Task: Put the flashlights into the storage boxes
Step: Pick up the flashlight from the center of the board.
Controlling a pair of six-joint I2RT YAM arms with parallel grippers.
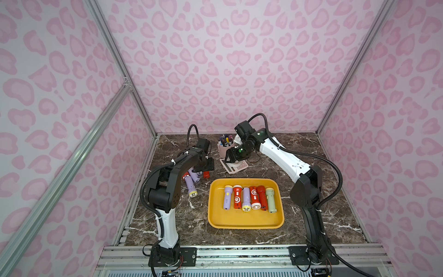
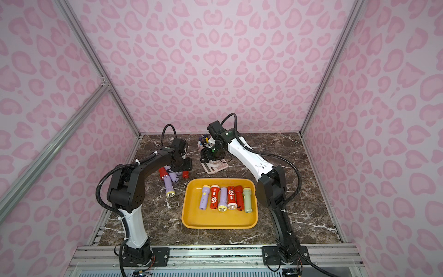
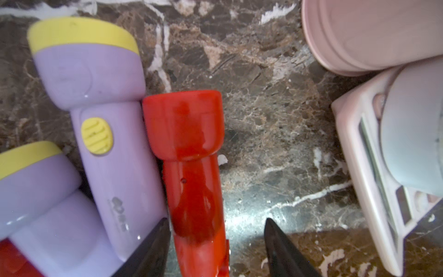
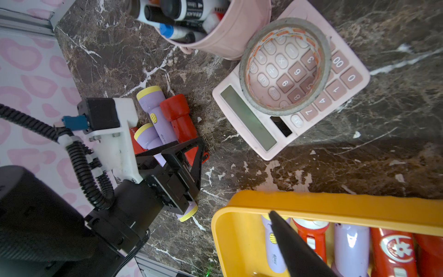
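Note:
The yellow-orange storage box (image 1: 244, 225) (image 2: 215, 225) holds a row of several flashlights: lilac (image 1: 227, 197), red (image 1: 237, 196) and one pale green (image 1: 271, 200). Left of it on the marble lies a loose cluster of lilac (image 1: 190, 187) and red flashlights. My left gripper (image 3: 215, 219) (image 1: 200, 167) is low over this cluster, open, straddling the body of a red flashlight (image 3: 191, 144). One finger touches it and a gap is left on the other side. My right gripper (image 1: 228, 157) hovers near the box's far rim, open and empty. Only one of its fingers (image 4: 287, 239) shows in the right wrist view.
A pink pen cup (image 1: 225, 146) stands at the back. In front of it lies a pink calculator (image 1: 236, 166) with a tape roll (image 4: 285, 64) on top. A lilac flashlight (image 3: 105, 120) presses against the red one. The box's far rim (image 4: 335, 203) lies below the right gripper.

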